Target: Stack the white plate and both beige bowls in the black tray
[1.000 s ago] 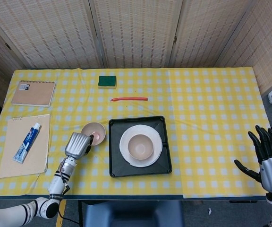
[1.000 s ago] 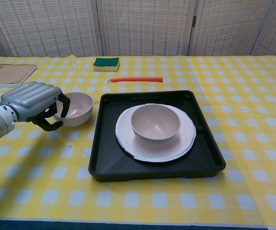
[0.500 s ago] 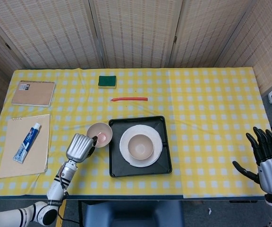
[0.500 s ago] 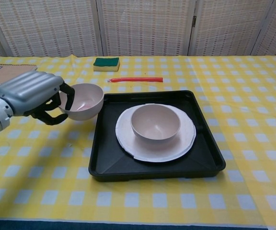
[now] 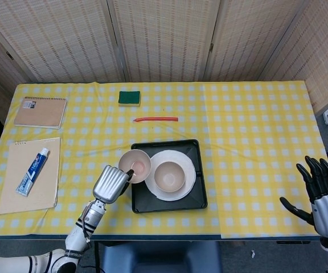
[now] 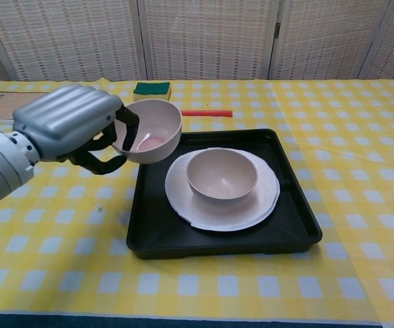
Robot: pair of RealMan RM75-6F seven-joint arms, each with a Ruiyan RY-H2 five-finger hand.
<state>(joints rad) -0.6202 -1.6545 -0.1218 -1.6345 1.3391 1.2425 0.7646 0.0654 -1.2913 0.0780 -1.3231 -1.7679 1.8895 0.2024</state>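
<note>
Left hand (image 6: 70,130): a beige bowl (image 6: 149,130) is gripped, raised over the black tray (image 6: 157,232)'s left edge.
Right hand (image 5: 323,196): released, fingers spread, nothing held.

Back wall: woven screen (image 5: 164,40) panels, folding, tan.
Table (image 5: 255,142): yellow-and-white checked cloth.
Floor: grey, seen under the table's near edge.
Light: even, soft shadows.

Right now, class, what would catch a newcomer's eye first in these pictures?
The left robot hand holds a beige bowl in the air over the left edge of the black tray. In the tray, a second beige bowl sits on the white plate.
</note>
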